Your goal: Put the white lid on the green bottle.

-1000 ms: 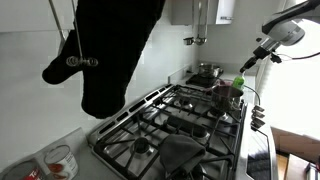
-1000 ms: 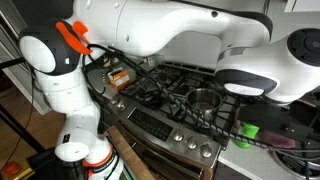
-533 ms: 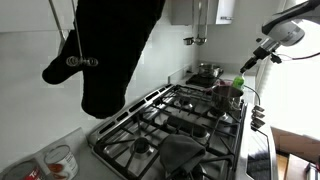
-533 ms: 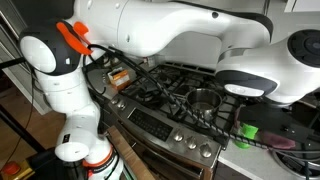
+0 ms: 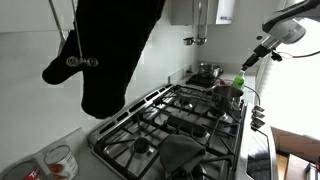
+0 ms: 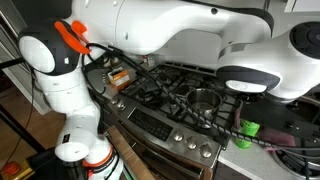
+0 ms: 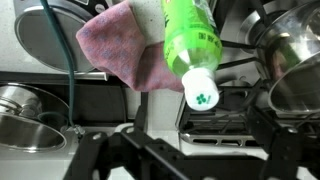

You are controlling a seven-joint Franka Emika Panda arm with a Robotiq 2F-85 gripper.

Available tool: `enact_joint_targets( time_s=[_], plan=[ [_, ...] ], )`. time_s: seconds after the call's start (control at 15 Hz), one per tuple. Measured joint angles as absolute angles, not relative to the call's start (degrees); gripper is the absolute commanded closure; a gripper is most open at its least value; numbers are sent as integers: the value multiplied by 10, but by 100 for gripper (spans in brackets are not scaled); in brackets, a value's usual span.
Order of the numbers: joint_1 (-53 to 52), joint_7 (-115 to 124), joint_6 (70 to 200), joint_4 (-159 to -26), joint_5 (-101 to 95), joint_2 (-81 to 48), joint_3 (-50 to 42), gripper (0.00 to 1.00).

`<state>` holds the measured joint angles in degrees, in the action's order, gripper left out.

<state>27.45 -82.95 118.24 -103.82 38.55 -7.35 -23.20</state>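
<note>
The green bottle (image 7: 190, 30) stands upright beside the stove, with the white lid (image 7: 202, 91) sitting on its neck; the lid bears a small green mark. My gripper (image 7: 190, 155) hovers above it, open, its two dark fingers (image 7: 95, 155) spread wide on either side and touching nothing. In an exterior view the gripper (image 5: 246, 63) hangs just above the green bottle (image 5: 237, 88). From the opposite side the green bottle (image 6: 247, 130) shows low under the white arm, which hides the gripper.
A pink cloth (image 7: 125, 50) lies next to the bottle. Steel pots (image 7: 295, 60) (image 7: 25, 110) flank it. The gas stove (image 5: 170, 120) carries a steel pot (image 5: 207, 72) at the back. A black hanging cloth (image 5: 110, 50) blocks much of that view.
The jaws have opened from partly closed to wide, letting go of the lid, which stays on the bottle. The arm has lifted slightly.
</note>
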Motion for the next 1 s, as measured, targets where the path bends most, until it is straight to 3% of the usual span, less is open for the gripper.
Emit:
enact_joint_targets(
  time_s=[0.47,1.0],
  plan=[
    [275,-774,1138,-1001,311,7,-236,0],
    [258,-459,1053,-959,142,68,-237,0]
  ],
)
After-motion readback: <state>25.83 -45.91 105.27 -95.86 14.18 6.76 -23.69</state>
